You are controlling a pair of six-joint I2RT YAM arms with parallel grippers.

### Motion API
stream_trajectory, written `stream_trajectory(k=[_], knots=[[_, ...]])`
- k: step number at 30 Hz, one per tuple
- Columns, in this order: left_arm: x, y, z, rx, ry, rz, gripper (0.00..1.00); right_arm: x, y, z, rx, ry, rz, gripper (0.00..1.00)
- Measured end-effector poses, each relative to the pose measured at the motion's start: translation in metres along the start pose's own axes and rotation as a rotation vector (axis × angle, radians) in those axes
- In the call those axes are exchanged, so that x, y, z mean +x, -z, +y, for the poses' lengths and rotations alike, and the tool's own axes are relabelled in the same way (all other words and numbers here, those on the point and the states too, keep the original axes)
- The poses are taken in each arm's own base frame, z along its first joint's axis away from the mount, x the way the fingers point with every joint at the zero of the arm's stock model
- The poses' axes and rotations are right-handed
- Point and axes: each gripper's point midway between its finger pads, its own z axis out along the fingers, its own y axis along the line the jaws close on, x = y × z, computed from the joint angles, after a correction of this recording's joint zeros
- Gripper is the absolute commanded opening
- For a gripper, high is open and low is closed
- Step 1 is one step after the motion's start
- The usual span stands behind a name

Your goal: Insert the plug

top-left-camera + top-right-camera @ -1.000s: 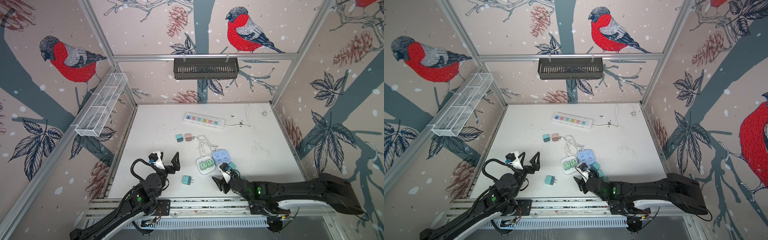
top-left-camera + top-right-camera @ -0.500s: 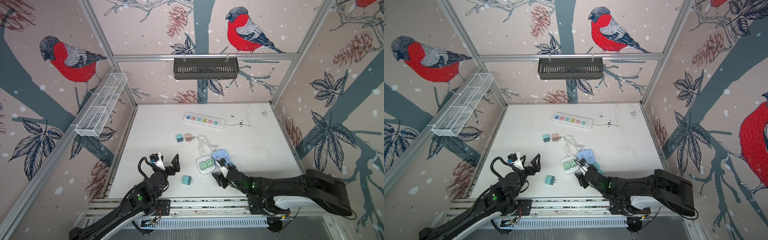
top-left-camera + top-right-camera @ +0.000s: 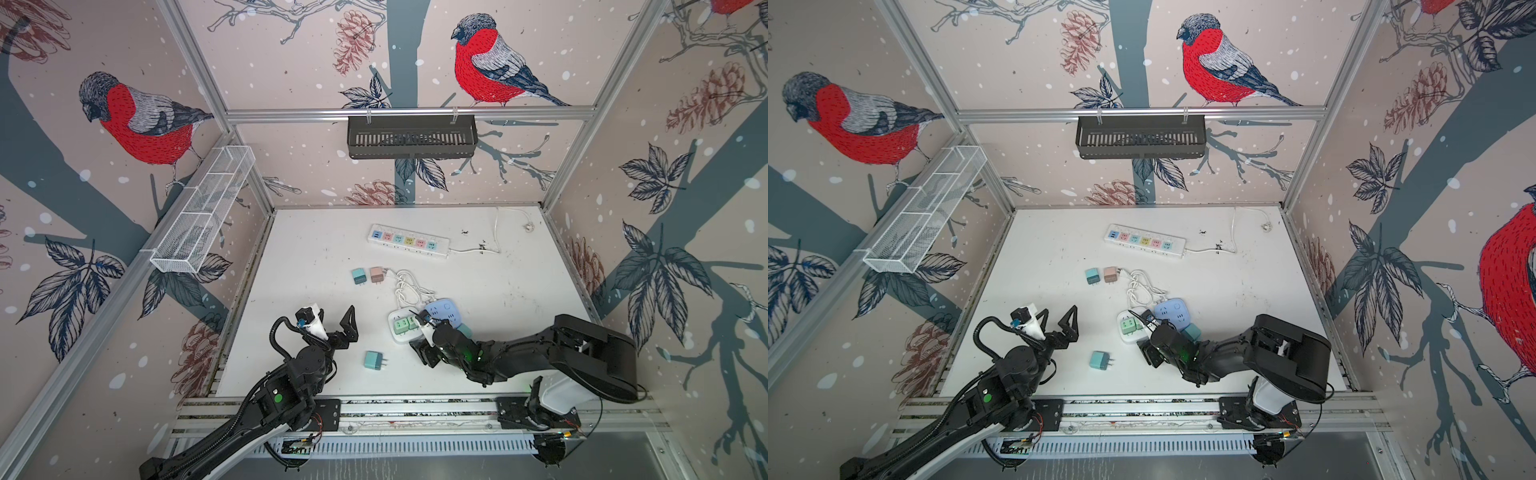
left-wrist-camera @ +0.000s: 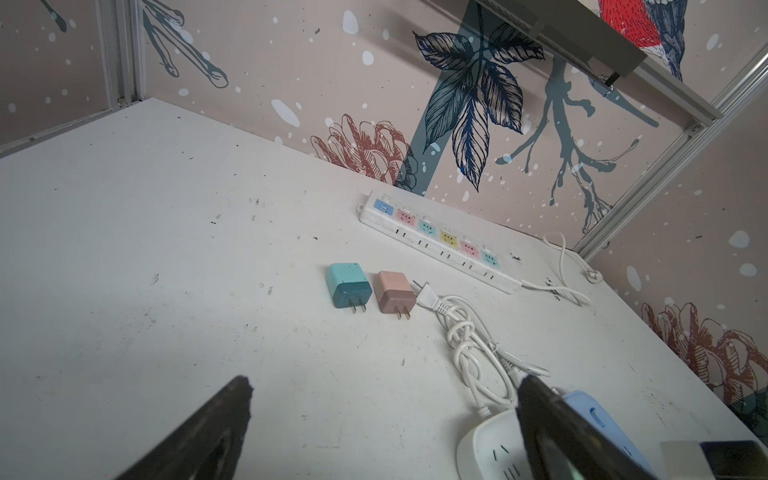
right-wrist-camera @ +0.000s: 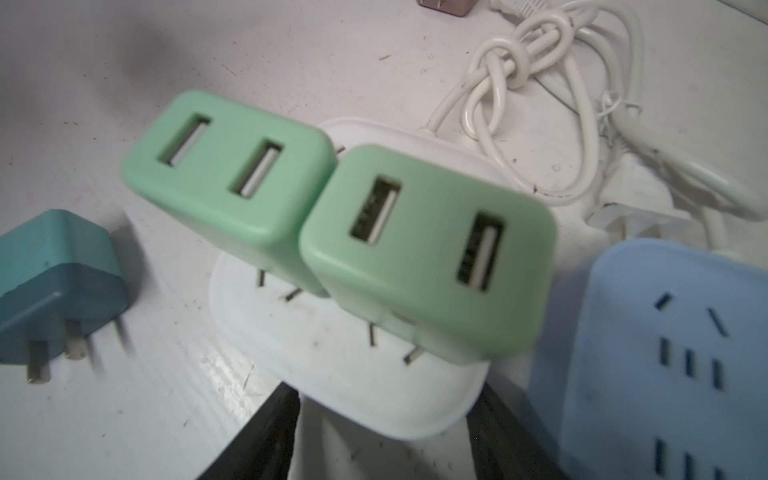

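- Right gripper (image 5: 384, 392) has advanced up-frame to the white socket (image 3: 401, 338), straddling its end; clamped or not, cannot tell.
- Green plugs (image 3: 400, 326) stand in it, lower centre, no prongs showing.
- Left gripper (image 4: 384, 382) released, empty.

The walls (image 3: 291, 62) are pale pink with big red birds (image 3: 486, 66), dark leaves (image 3: 660, 178), pine cones (image 3: 353, 41) and white dots. Shiny metal bars (image 3: 407, 113) run along the corners. A black basket (image 3: 411, 137) hangs on the back wall. A white wire basket (image 3: 203, 208) hangs on the left wall. The table (image 3: 316, 249) is white with small dark marks.
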Motion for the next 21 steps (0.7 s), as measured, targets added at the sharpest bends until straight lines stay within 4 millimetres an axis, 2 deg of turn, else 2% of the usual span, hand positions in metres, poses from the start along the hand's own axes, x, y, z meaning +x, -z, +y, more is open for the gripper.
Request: stream_trajectory(k=[7, 14, 21], knots=[[-0.003, 0.001, 0.0, 0.007, 0.013, -0.015, 0.99, -0.015, -0.021, 0.013, -0.011, 0.05, -0.018, 0.73], [-0.003, 0.001, 0.0, 0.009, -0.001, -0.015, 0.99, -0.034, -0.044, 0.022, -0.017, 0.096, -0.045, 0.73], [-0.003, 0.001, 0.0, 0.009, -0.005, -0.014, 0.99, -0.058, -0.07, 0.043, -0.064, 0.15, -0.076, 0.73]])
